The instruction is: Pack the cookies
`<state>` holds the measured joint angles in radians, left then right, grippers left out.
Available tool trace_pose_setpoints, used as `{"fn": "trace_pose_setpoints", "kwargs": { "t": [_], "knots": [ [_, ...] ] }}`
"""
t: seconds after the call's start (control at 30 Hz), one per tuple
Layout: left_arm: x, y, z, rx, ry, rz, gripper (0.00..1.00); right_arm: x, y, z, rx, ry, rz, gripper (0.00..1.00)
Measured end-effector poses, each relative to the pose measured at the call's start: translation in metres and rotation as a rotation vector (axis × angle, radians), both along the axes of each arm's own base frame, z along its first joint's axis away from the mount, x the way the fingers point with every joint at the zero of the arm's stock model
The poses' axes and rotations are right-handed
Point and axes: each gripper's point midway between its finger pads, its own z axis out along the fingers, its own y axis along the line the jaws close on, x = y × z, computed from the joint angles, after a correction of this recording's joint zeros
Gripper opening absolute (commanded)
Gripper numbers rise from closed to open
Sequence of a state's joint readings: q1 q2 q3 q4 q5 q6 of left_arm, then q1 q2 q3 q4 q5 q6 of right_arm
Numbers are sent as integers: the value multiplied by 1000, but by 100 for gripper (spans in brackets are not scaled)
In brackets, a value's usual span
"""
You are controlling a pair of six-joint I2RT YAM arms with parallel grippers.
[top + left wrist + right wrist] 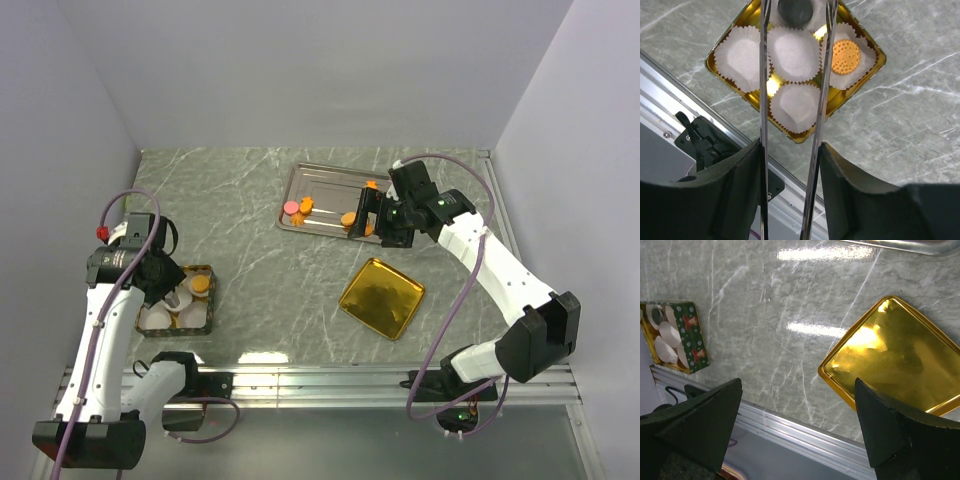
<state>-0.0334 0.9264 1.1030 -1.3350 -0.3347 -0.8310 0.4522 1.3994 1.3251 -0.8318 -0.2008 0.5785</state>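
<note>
Found the left gripper (792,75) part open above the gold box (875,62) of paper cups (792,52), its two thin metal strips (763,75) parted with nothing between them. Noted one orange cookie (846,56) lying in a cup of that box. Recorded the right gripper (798,385) spread wide and empty (remaining cookies (348,220) on the steel tray (330,175), pink one (291,207) included).

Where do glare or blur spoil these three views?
Right wrist: strong glare on the gold lid, light streaks on the table. Left wrist: bright glints off the gold box between the paper cups. Top view: evenly lit, sharp.
</note>
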Motion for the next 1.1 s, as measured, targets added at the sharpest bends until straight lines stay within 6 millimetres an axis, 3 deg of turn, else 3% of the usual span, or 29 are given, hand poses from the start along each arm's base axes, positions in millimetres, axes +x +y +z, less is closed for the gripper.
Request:
{"fn": "trace_pose_setpoints", "kwargs": {
  "t": [0.33, 0.5, 0.7, 0.9, 1.1],
  "knots": [
    [9, 1, 0, 10, -6, -14, 64, 0, 0, -2, -3, 6, 0, 100],
    [19, 1, 19, 17, -51, -26, 62, 0, 0, -3, -4, 8, 0, 100],
    [41, 0, 46, 23, -137, -53, 53, 1, -1, -3, -11, 6, -3, 100],
    [69, -12, 46, -19, -147, -124, 49, 1, -6, -6, -34, 6, -17, 100],
    [106, -40, 45, -86, -164, -242, 48, 0, -11, -1, -47, -12, -35, 100]
  ]
}}
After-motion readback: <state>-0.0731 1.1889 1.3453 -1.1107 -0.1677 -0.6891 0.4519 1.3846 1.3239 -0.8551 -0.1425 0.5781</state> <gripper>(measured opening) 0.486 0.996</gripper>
